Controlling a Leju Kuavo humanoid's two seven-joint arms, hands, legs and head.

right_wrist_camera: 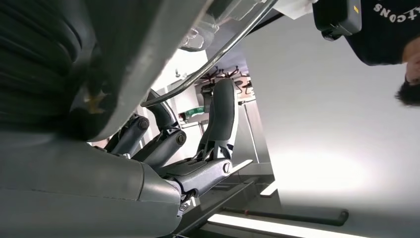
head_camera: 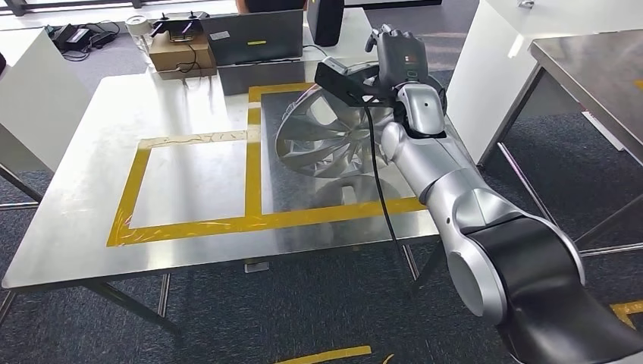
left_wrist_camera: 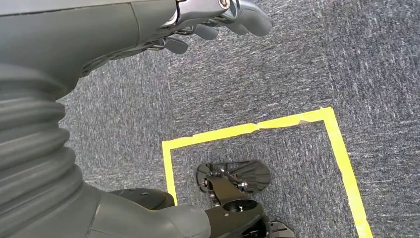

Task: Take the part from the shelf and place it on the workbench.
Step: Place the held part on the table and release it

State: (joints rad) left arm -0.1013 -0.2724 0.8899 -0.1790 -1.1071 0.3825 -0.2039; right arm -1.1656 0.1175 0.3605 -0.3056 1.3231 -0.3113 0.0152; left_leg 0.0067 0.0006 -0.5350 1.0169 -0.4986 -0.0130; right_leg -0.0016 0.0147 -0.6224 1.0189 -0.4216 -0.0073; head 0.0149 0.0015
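Observation:
The part, a silver spoked wheel rim point(head_camera: 322, 136), stands tilted on the steel workbench point(head_camera: 91, 220), its lower edge inside the right yellow-taped box point(head_camera: 254, 221). My right hand point(head_camera: 396, 54) is raised at the rim's upper right edge. In the right wrist view its fingers point(right_wrist_camera: 220, 116) are half-curled, with the rim's shiny edge point(right_wrist_camera: 218, 57) running close by them; whether the rim leans on the palm is hidden. My left hand point(left_wrist_camera: 213, 22) hangs over the carpet, fingers loosely extended, holding nothing.
A laptop point(head_camera: 254, 38) and a cardboard box point(head_camera: 178, 53) sit at the workbench's far edge. A second steel table point(head_camera: 599, 76) and a white cabinet point(head_camera: 493, 68) stand to the right. A person in a dark shirt point(right_wrist_camera: 391, 29) is nearby. Yellow tape point(left_wrist_camera: 257, 129) marks the floor.

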